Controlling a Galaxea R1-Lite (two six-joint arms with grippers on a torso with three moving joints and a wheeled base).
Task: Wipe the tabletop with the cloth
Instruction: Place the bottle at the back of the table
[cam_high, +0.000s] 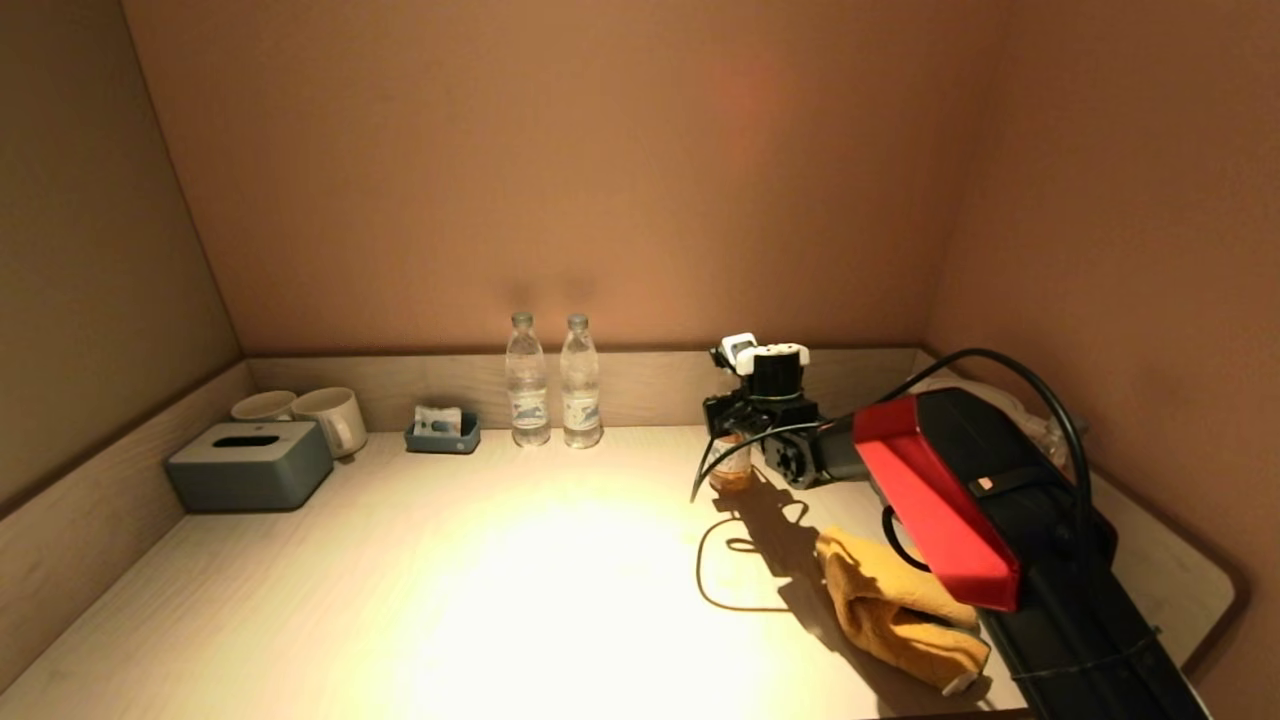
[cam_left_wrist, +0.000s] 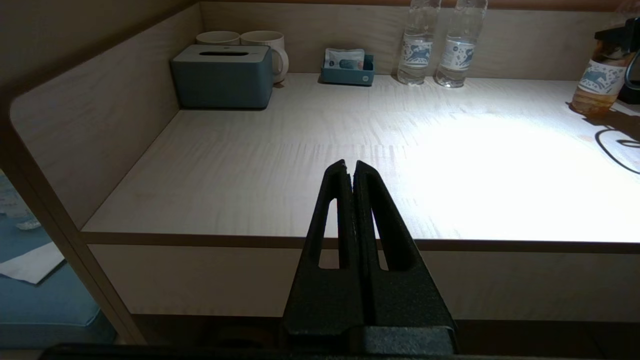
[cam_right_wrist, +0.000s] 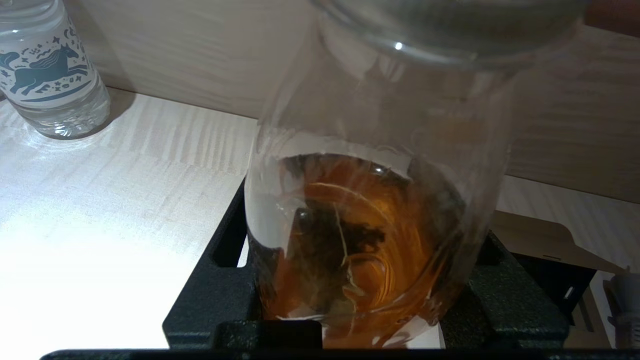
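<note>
**Right claw clamped on an amber bottle; cloth lying apart on the surface**

The right claw (cam_high: 735, 432) sits toward 1 o'clock on the pale wooden surface (cam_high: 480, 580), its two fingers closed on either side of a clear bottle (cam_high: 731, 462) partly filled with amber liquid. The right wrist view shows the same bottle (cam_right_wrist: 370, 240) filling the gap between the black fingers (cam_right_wrist: 215, 295), its base low over the surface; whether it touches cannot be told. The yellow cloth (cam_high: 895, 612) lies crumpled at about 4 o'clock, near the front edge, well apart from the claw and partly under the right arm's red and black housing (cam_high: 950, 500). The shadow of a thin black cable (cam_high: 730, 560) loops on the surface between bottle and cloth.

The left claw (cam_left_wrist: 350, 172) hangs off the near edge of the surface (cam_left_wrist: 350, 150), fingers pressed together and holding nothing.

Along the back wall at 12 o'clock stand two water bottles (cam_high: 553, 382) side by side. Toward 10 o'clock are a small blue tray (cam_high: 443, 436) with a packet, two white mugs (cam_high: 305, 412) and a grey tissue box (cam_high: 250, 465) just in front of them.
</note>
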